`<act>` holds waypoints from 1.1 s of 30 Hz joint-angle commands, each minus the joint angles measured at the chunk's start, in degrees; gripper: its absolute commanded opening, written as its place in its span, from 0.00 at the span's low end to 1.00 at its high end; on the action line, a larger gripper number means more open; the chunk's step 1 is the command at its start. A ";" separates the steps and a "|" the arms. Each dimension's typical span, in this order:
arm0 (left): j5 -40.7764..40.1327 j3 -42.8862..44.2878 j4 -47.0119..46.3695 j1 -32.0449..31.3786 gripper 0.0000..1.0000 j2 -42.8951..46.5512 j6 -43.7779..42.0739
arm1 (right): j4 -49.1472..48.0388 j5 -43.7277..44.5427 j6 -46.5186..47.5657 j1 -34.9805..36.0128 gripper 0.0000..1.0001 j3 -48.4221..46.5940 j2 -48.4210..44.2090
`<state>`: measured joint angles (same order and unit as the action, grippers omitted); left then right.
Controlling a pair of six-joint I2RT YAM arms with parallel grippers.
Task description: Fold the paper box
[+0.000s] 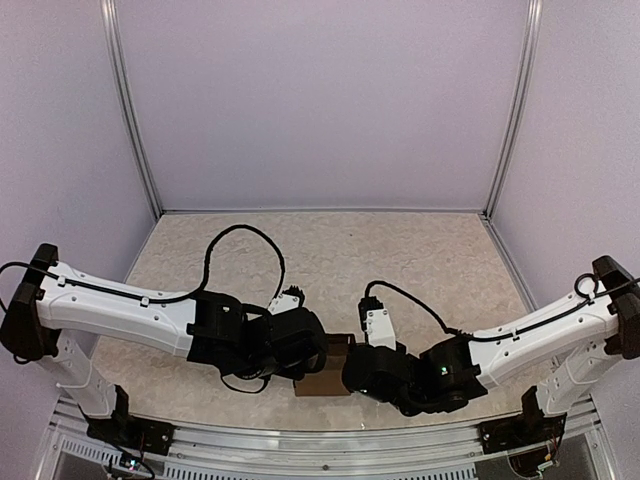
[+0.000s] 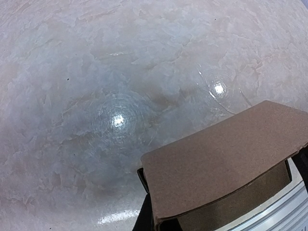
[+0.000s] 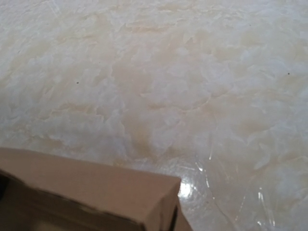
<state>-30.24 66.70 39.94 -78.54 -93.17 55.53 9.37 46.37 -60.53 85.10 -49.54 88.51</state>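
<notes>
1. Two arms meet low over the near middle of the table. The paper box sits between their wrists, close to the near edge.
2. It is already a small squarish box, not a flat sheet. The left wrist view shows a top panel lying over a darker side wall.
3. I'd judge it light, thin, fairly stiff along the creases and easy to dent. It would also slide readily on this glossy surface.
4. The best hold looks to be across two opposite walls near a folded edge, not on a loose flap.
5. The left gripper is shut, with at most a thin wall of the box between its jaws. Dark gripper parts show at the box's left and right, and it may be clamped on the cardboard.
6. The right gripper is right at the box's right side. Its own camera shows only a box corner, so I cannot tell if it is open or closed.
</notes>
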 commanded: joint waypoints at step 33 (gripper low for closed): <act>4.66 0.36 -5.67 -2.05 0.00 -2.09 0.65 | 4.32 -8.36 4.14 2.34 0.40 0.96 -7.95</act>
<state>-29.08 66.43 37.08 -79.48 -93.69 56.36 13.10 39.55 -58.28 86.63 -48.77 84.07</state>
